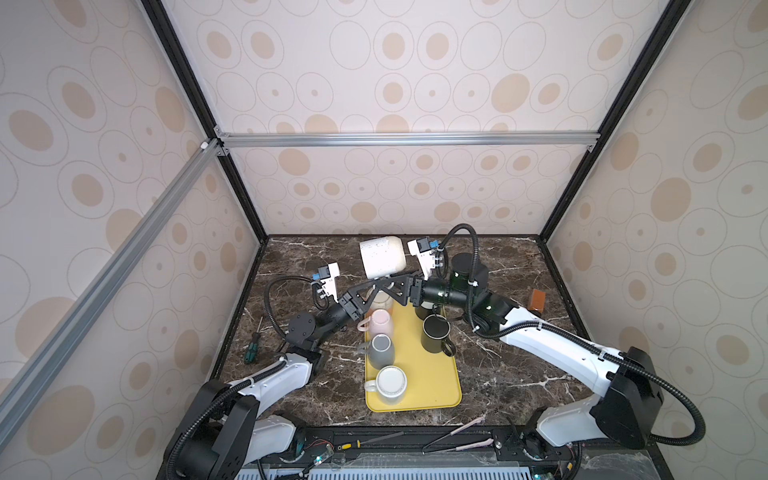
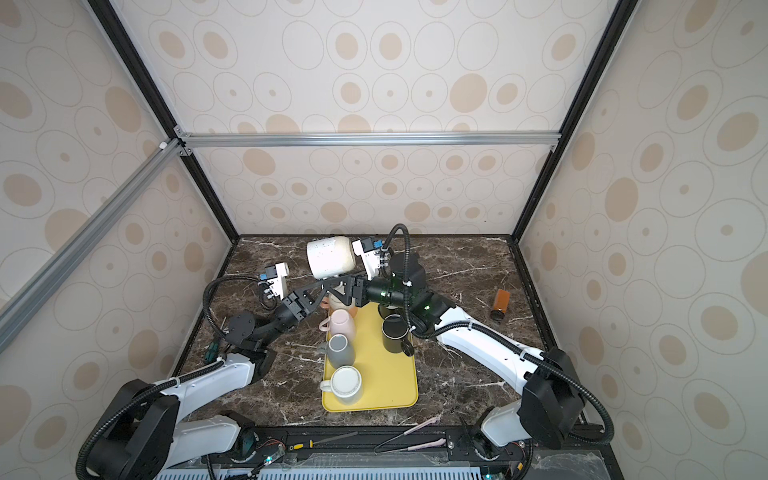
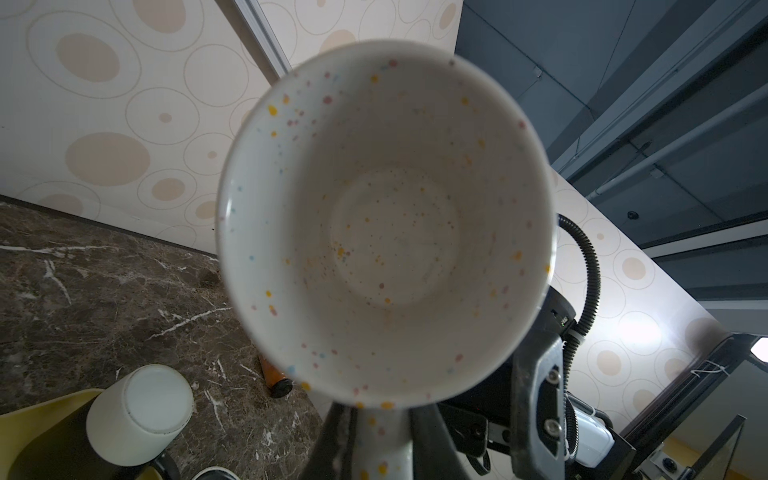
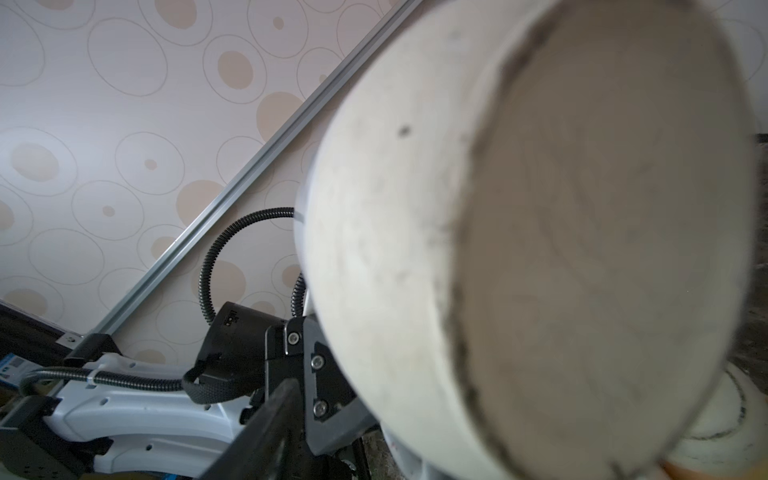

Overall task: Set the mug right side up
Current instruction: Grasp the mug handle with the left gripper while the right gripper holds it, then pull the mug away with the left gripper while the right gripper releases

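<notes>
The white speckled mug (image 1: 382,257) (image 2: 331,258) hangs in the air above the far end of the yellow tray (image 1: 432,374), lying on its side. Its mouth faces the left wrist camera, so I look into the empty mug (image 3: 386,224); its flat base (image 4: 602,249) faces the right wrist camera. My left gripper (image 1: 380,284) (image 3: 382,419) is shut on the speckled handle below the body. My right gripper (image 1: 401,279) meets it from the right beside the mug. One right finger (image 4: 270,419) stands off to the side and the other is hidden behind the mug, so these jaws look open.
On the tray stand a pink mug (image 1: 380,324), a grey mug (image 1: 381,351), a white mug (image 1: 390,384) and a black mug (image 1: 436,332). Another cream mug (image 1: 383,301) sits under the grippers. An orange bottle (image 1: 536,300) lies at the right, and a screwdriver (image 1: 251,351) at the left.
</notes>
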`<action>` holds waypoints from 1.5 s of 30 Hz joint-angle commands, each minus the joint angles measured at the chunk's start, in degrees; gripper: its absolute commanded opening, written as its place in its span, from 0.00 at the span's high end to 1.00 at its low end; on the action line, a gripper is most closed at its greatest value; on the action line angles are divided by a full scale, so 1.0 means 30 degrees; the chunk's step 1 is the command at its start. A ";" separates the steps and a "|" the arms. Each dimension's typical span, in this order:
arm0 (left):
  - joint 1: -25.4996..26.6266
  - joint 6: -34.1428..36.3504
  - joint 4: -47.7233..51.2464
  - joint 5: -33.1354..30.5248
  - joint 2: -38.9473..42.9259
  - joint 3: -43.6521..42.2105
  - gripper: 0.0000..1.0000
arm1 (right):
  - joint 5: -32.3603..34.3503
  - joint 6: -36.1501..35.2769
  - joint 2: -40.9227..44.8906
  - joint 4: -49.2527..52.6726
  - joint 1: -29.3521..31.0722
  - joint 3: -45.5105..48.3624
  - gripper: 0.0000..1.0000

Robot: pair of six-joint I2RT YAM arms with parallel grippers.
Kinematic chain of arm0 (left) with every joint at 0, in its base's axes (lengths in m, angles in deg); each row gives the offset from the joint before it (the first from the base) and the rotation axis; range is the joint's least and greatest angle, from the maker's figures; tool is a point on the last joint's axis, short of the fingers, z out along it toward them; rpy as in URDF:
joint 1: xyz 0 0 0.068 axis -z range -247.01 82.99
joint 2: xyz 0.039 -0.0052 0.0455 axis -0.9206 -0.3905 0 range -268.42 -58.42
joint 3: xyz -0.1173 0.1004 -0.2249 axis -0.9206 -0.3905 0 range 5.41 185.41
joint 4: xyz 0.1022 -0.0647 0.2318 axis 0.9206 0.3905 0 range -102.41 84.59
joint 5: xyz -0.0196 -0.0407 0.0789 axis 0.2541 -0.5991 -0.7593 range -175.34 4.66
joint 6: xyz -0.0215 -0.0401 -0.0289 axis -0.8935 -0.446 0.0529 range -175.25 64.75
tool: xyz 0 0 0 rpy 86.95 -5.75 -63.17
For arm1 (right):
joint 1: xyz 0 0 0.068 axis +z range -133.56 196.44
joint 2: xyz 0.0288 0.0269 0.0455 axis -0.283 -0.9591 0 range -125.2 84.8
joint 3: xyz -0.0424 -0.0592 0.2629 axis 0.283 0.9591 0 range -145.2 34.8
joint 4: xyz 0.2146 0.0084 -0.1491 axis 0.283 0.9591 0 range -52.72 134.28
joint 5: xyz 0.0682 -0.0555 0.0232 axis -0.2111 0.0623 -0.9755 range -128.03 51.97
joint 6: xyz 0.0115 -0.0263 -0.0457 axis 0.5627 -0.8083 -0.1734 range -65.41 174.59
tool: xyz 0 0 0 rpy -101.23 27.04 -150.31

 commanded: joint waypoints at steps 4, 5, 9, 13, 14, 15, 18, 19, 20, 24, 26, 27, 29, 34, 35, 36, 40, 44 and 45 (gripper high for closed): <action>-0.1162 0.1311 -0.0986 -0.0888 0.0707 0.1497 1.00 | 0.1697 -0.0572 0.0328 0.1370 -0.0473 0.0056 0.23; -0.1326 0.1341 -0.0960 -0.0896 0.0683 0.1583 1.00 | 0.1922 -0.0598 0.0423 0.1382 -0.0534 0.0256 0.22; -0.2064 0.1411 -0.0768 -0.0938 0.0291 0.2034 1.00 | 0.2248 -0.0446 0.0666 0.1574 -0.1082 0.0800 0.16; -0.3125 0.3711 0.4155 -0.1953 0.0618 0.3280 1.00 | 0.3253 -0.0424 0.1230 0.2586 -0.1639 0.1249 0.15; -0.3300 0.5284 0.6680 -0.2892 0.0839 0.4008 1.00 | 0.3705 -0.0483 0.1407 0.3050 -0.1726 0.1325 0.14; -0.3347 0.6800 0.8980 -0.3816 0.0964 0.4821 1.00 | 0.4444 -0.0487 0.1618 0.3734 -0.1822 0.1321 0.14; -0.3348 1.1154 1.6107 -0.7427 0.0487 0.7935 1.00 | 0.7430 -0.0692 0.2165 0.6150 -0.1898 0.1032 0.13; -0.3376 1.2314 1.7862 -0.8743 0.0056 0.8960 1.00 | 0.7936 -0.1084 0.2302 0.6676 -0.1906 0.0973 0.13; -0.3375 1.3211 1.9087 -0.9767 -0.0379 0.9798 1.00 | 0.8392 -0.1401 0.2393 0.7240 -0.1902 0.0814 0.13; -0.3580 1.5948 2.3050 -1.2829 -0.2786 1.2961 1.00 | 0.9121 -0.2191 0.2436 0.8737 -0.2013 0.0190 0.13; -0.3737 1.6860 2.4430 -1.3551 -0.4217 1.4324 1.00 | 0.9175 -0.2376 0.2401 0.9128 -0.2040 -0.0019 0.13; -0.3851 1.7222 2.4934 -1.3781 -0.4948 1.4947 1.00 | 0.9132 -0.2432 0.2358 0.9278 -0.2062 -0.0107 0.13; -0.4069 1.7680 2.5458 -1.4187 -0.6062 1.5732 1.00 | 0.8848 -0.2522 0.2229 0.9447 -0.2131 -0.0212 0.14; -0.5515 1.7605 2.5765 -1.3160 -0.7944 1.6458 1.00 | 0.8424 -0.2617 0.1901 1.0007 -0.2261 -0.0536 0.12; -0.5774 1.7605 2.5673 -1.3092 -0.8118 1.6395 1.00 | 0.8394 -0.2597 0.1900 0.9989 -0.2278 -0.0521 0.12; -0.6042 1.7667 2.5617 -1.3024 -0.8268 1.6343 1.00 | 0.8332 -0.2601 0.1876 0.9958 -0.2275 -0.0492 0.12; -0.6910 1.7811 2.5708 -1.2503 -0.8747 1.6317 1.00 | 0.8214 -0.2636 0.1686 1.0023 -0.2358 -0.0627 0.12; -0.7323 1.8127 2.5478 -1.2455 -0.9167 1.6225 1.00 | 0.7770 -0.2666 0.1217 1.0058 -0.2411 -0.0898 0.12; -0.7405 1.8202 2.5475 -1.2439 -0.9275 1.6225 1.00 | 0.7653 -0.2659 0.1118 1.0119 -0.2438 -0.0996 0.12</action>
